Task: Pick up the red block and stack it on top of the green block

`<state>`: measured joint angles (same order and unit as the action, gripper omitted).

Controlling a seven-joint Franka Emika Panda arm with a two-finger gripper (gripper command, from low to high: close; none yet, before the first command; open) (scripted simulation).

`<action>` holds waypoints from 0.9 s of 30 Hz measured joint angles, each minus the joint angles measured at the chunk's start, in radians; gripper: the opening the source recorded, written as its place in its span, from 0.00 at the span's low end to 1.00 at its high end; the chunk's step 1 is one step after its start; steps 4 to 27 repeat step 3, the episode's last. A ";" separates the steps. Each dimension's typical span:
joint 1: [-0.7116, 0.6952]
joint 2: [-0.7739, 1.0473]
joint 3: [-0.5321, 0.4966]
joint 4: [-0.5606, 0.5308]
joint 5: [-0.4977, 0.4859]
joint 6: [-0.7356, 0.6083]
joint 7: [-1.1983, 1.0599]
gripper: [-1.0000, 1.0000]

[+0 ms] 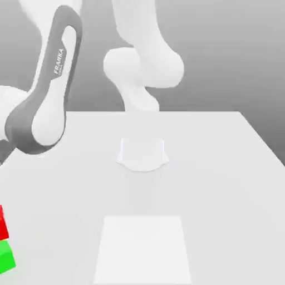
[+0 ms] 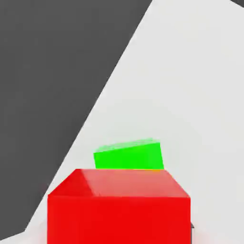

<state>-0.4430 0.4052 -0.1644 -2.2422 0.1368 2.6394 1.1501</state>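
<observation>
You are looking at the white and grey Franka arm [image 1: 47,100] leaning over from its white base [image 1: 143,153] and reaching out past the exterior view's left edge, its grey-sided link slanting down toward about eight o'clock. The pincer is sitting clenched; in the hand view the small bright red cube with plain smooth faces [image 2: 119,205] is lying right up against the camera, which fits a grasp on it, though the fingers themselves are not showing. In the exterior view that red cube [image 1: 3,221] is peeking in at the left edge, at roughly eight o'clock from the base, directly above the small bright green cube with plain smooth faces [image 1: 6,255]; the two are appearing to touch, but you cannot tell whether the red one is resting its weight there. In the hand view the green cube [image 2: 128,156] is showing just beyond the red cube's top face, slightly turned relative to it. Both are sitting over the pale grey smooth tabletop [image 1: 222,183], near its edge, with a lighter white square patch [image 1: 142,247] lying at six o'clock from the base.
</observation>
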 joint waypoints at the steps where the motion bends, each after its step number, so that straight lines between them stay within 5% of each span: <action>1: 0.000 0.000 0.000 0.000 0.000 0.000 0.000 1.00; 27: 0.000 0.000 0.000 0.000 0.000 0.000 0.000 1.00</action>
